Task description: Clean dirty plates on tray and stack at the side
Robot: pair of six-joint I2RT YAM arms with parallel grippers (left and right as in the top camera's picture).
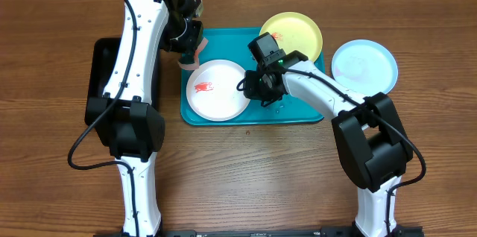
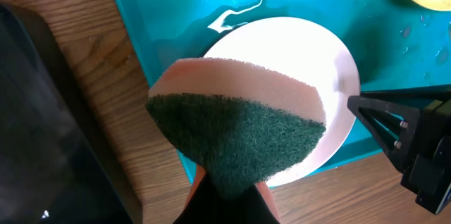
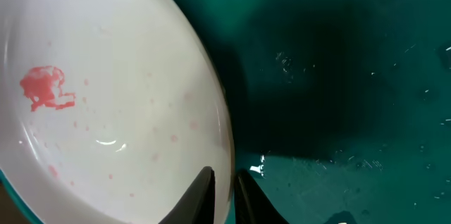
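Note:
The white plate (image 1: pixel 218 90) lies on the turquoise tray (image 1: pixel 298 110), with a red smear left of its centre; it also shows in the right wrist view (image 3: pixel 106 111) and the left wrist view (image 2: pixel 310 48). My right gripper (image 1: pixel 246 85) (image 3: pixel 224 182) is closing on the white plate's right rim. My left gripper (image 1: pixel 189 57) (image 2: pixel 225 203) is shut on a green and pink sponge (image 2: pixel 236 129) and holds it over the plate's left side. The yellow-green plate (image 1: pixel 292 34) rests on the tray's far right corner. The pale blue plate (image 1: pixel 364 66) lies on the table right of the tray.
A black tray (image 1: pixel 100 80) lies left of the turquoise tray under my left arm. Water drops lie on the turquoise tray floor (image 3: pixel 352 76). The wooden table (image 1: pixel 253 170) stretches in front.

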